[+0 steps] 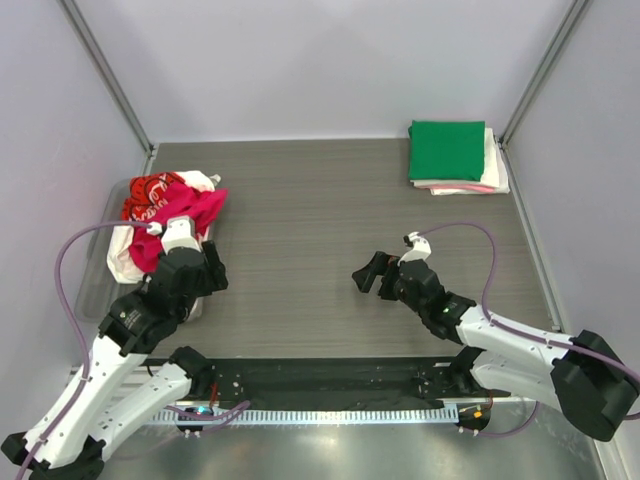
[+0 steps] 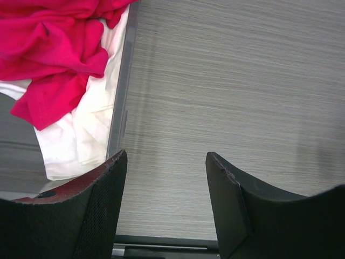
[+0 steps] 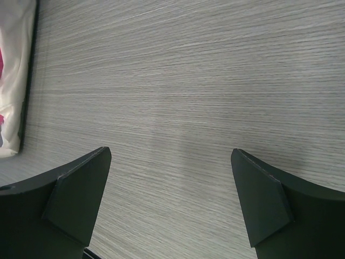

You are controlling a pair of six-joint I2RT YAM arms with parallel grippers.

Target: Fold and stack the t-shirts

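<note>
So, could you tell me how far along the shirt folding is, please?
Done: a folded stack, green on top, sits at the far right. In hand: nothing; the left gripper and right gripper are open and empty. Left: crumpled magenta, red and white shirts in the bin.

Folded green t-shirt [image 1: 447, 150], flat, on top of folded cream-white t-shirt [image 1: 498, 168] and pink t-shirt [image 1: 468, 187], at far right corner of table [image 1: 320, 220]. Crumpled together at table's left edge: magenta-red t-shirt [image 1: 200, 208], white t-shirt [image 1: 122, 262], red t-shirt with white print [image 1: 150, 190].
</note>
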